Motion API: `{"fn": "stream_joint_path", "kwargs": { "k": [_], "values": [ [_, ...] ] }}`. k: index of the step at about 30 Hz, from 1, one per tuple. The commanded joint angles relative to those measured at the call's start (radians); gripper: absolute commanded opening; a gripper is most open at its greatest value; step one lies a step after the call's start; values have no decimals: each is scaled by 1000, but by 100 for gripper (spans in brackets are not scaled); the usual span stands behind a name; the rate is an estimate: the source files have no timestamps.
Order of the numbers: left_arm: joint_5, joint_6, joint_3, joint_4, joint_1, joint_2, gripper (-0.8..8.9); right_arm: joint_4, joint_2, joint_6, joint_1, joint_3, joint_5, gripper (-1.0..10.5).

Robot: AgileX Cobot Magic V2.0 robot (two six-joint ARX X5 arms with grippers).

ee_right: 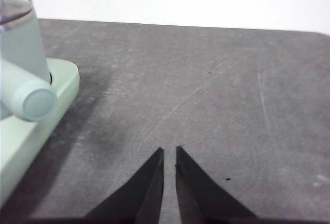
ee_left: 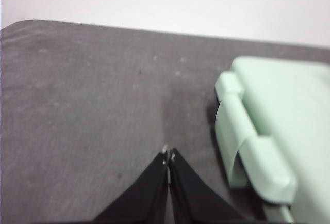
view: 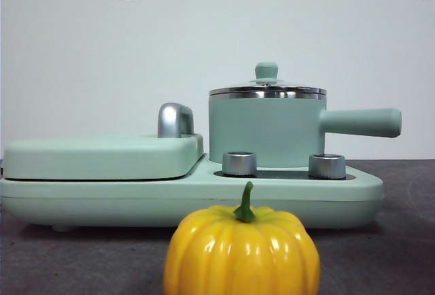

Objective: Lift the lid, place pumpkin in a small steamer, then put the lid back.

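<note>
The left hand (ee_left: 168, 158) hangs over bare dark worktop (ee_left: 93, 110) just beside the hinged end of the mint-green cooker, its two black jaws pressed together and holding nothing. The right hand (ee_right: 169, 153) hangs over open worktop off the other end of the cooker, near the tip of the pot's long handle, jaws all but closed with only a thin slit between them, also empty. Neither hand shows in the front view. The cooker base (view: 190, 196) spreads across the middle of the worktop; its flat hinged cover (view: 102, 155), with a chrome handle (view: 175, 119), is closed over one half. On the other half, behind two steel dials (view: 239, 163), stands the small steamer (view: 265, 128), upright, its straight side handle (view: 360, 122) pointing away from the cover towards the worktop's side edge. The lid (view: 267, 90) sits level on the steamer's steel rim, its mint-green knob on top. The pumpkin (view: 242, 251) rests on the worktop near the front edge, in front of the cooker and apart from it, green stem up.
</note>
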Motion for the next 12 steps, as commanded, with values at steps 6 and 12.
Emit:
{"fn": "stream_joint_path", "kwargs": {
  "k": [6,12],
  "values": [
    [34,-182,13,32,0,1,7,-10,-2,179,17,53,-159,35],
    [85,-238,153,-52,-18,56,8,-98,11,288,44,210,-160,34]
  ]
}}
